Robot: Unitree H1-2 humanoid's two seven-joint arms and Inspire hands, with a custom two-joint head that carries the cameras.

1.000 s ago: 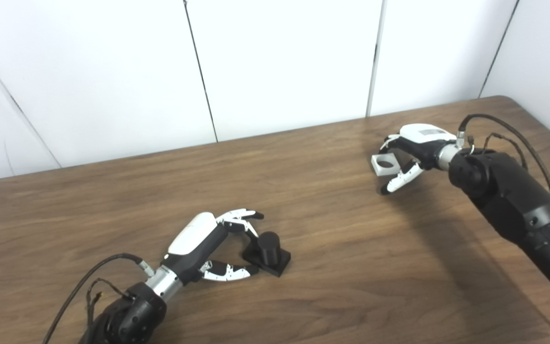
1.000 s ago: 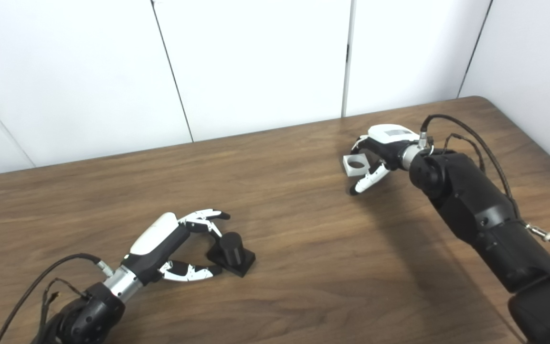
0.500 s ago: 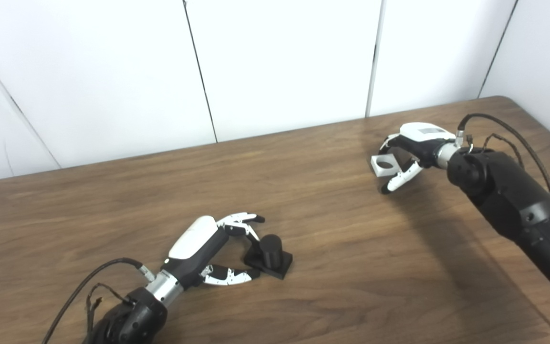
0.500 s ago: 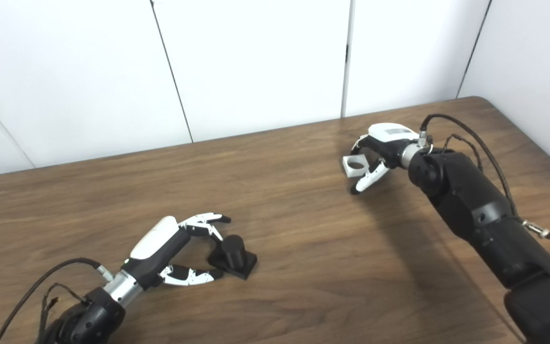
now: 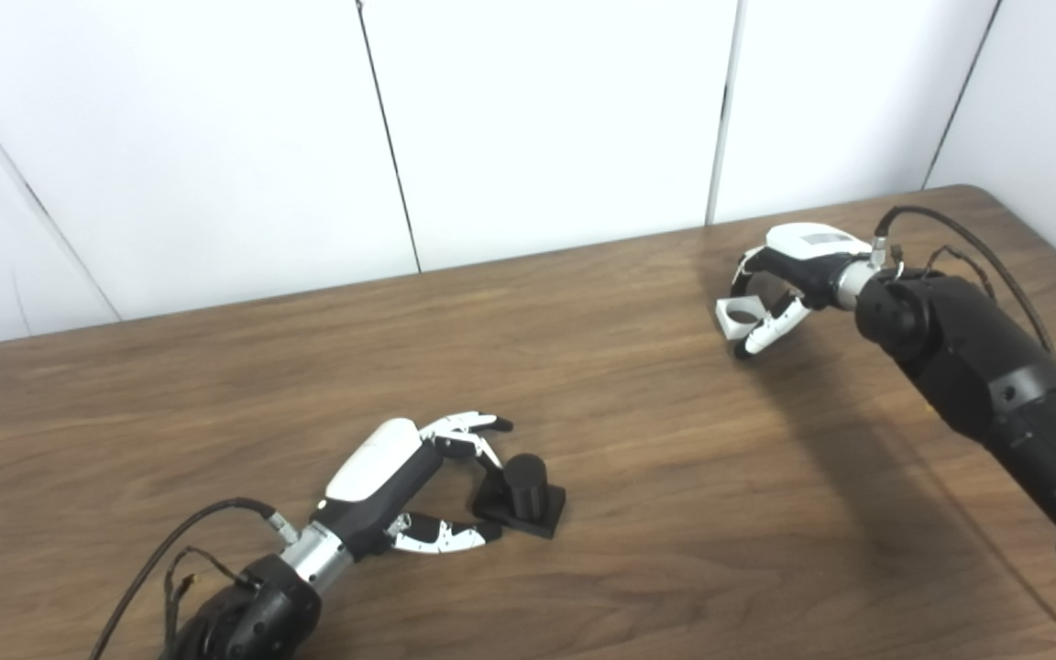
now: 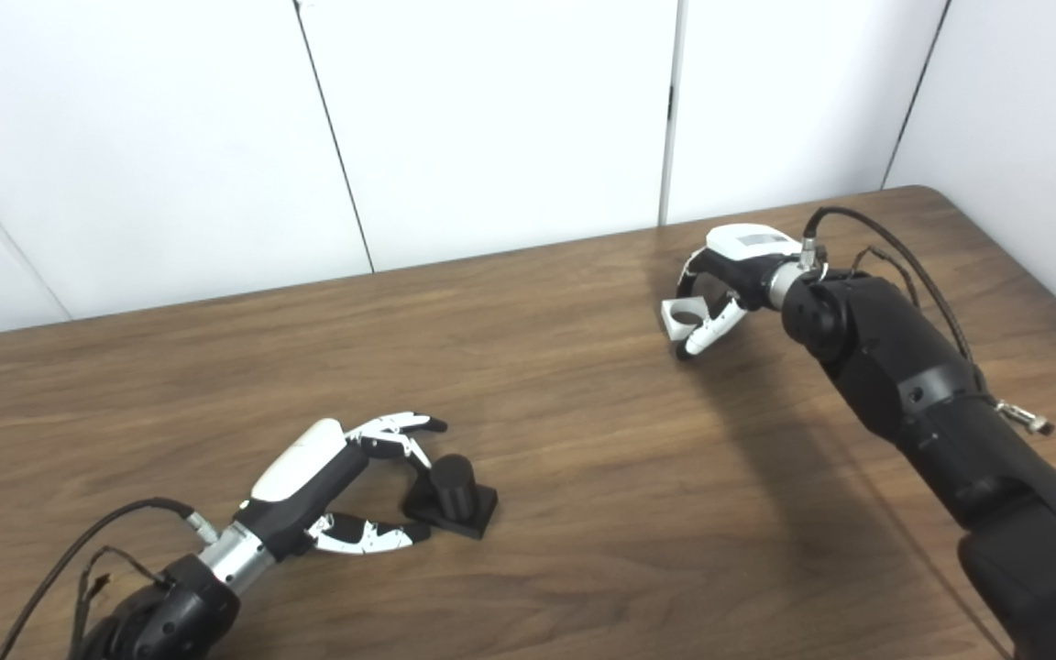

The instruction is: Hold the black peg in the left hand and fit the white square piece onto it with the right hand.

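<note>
Left hand (image 5: 400,481), fingers spread, brackets the black peg (image 5: 522,495) standing on the wooden table (image 5: 656,513), ready to grasp. Far off, right hand (image 5: 789,280) pinches the white square piece (image 5: 737,316), hole up for fitting.

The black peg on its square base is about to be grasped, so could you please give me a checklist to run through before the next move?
1. Black cylindrical peg on square base upright on the brown wooden table: ok.
2. Left hand open around the peg: ok.
3. Left fingers closed on the peg: not ok.
4. Right hand at the white square piece with round hole: ok.
5. White piece firmly held: cannot tell.
6. Piece above the peg: not ok, far apart.
</note>
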